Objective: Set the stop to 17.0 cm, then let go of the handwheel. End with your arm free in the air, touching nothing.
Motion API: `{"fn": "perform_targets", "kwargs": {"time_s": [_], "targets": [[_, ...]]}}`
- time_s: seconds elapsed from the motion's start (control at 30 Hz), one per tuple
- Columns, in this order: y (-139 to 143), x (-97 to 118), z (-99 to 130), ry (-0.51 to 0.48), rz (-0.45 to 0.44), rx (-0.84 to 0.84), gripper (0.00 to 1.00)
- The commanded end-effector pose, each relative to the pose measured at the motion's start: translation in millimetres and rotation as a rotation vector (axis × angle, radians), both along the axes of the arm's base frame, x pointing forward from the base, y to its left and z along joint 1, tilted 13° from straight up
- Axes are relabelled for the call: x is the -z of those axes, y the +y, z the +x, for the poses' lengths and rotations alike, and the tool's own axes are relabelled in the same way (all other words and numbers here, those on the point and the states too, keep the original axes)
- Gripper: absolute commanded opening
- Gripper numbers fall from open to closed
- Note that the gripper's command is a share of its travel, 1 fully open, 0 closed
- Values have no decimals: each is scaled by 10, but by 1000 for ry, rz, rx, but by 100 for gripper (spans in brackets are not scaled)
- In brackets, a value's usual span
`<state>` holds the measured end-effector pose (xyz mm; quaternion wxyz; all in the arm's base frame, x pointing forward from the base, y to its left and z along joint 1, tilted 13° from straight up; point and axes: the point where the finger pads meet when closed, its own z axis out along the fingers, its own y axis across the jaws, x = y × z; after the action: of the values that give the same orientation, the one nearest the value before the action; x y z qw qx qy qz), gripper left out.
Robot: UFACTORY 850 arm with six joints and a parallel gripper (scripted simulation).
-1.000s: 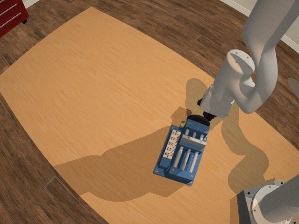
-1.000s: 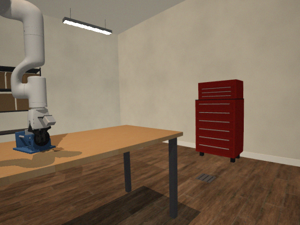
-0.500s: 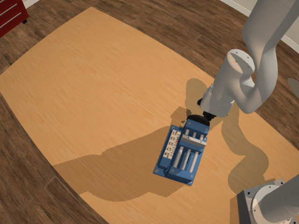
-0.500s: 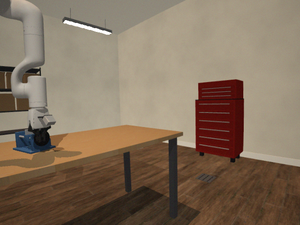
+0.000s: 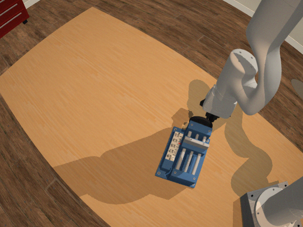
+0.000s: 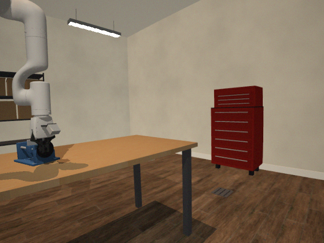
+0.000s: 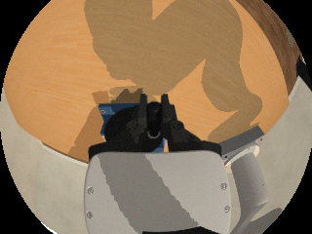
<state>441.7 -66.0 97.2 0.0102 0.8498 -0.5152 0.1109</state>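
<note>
Black handwheel pinched at its knob, stop still short of 17

Blue metal screw fixture is on the table, with the round black handwheel upright at one end. The black-fingered claw is closed on the wheel's dark cylindrical knob, fingers either side of it. Wheel lies directly at the claw; the single arm is the only one to use. Fixture's long axis, and the screw's, runs straight away from the wheel face.

Grey rectangular stop bar sits toward the wheel end. Red pointer reads between 13 and 15 on the white printed scale; 17 is farther from the wheel. So the next move should be cranking the knob round the wheel axis, sending the stop away. Turn direction: can't tell. Slip or overshoot is the risk.

Top view gives the scale; wrist gives the knob grip; exterior gives the wheel's round face, no scale.
</note>
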Motion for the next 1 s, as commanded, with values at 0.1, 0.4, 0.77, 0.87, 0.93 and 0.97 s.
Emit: {"fn": "perform_targets", "kwargs": {"time_s": [0.1, 0.4, 0.77, 0.87, 0.93, 0.97], "targets": [[5, -27, 10, 1, -1, 0, 6], [16, -55, 17, 1, 0, 0, 6], [37, -100, 39, 1, 0, 0, 6], [47, -117, 52, 1, -1, 0, 6], [55, -130, 61, 1, -1, 0, 6], [58, -136, 65, 1, -1, 0, 6]]}}
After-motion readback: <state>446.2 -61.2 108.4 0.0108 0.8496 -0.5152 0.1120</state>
